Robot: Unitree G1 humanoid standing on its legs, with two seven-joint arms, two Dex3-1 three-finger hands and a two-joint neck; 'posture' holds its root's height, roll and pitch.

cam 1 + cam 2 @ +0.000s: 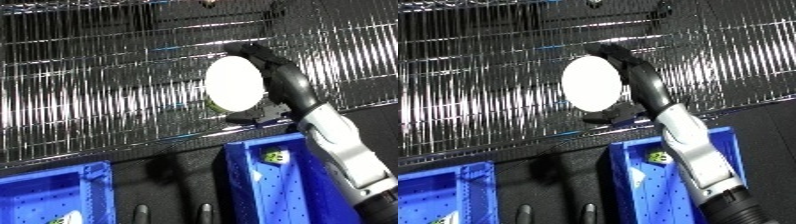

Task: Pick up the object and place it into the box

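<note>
My right hand (289, 85) is shut on a round white object (234, 82) with a yellow-green edge at its bottom. Fingers curl over its top and the thumb sits under it. The object hangs in front of the wire rack (89, 100), just above the far rim of the right blue bin (238, 180). My white forearm (346, 150) crosses over that bin from the lower right. A small dark part of my left hand (206, 214) pokes in at the lower edge between the two bins.
A second blue bin (89, 172) sits at the lower left with a small pale item (67, 217) in it. A small green and white item (275, 156) lies in the right bin. A dark gap separates the bins.
</note>
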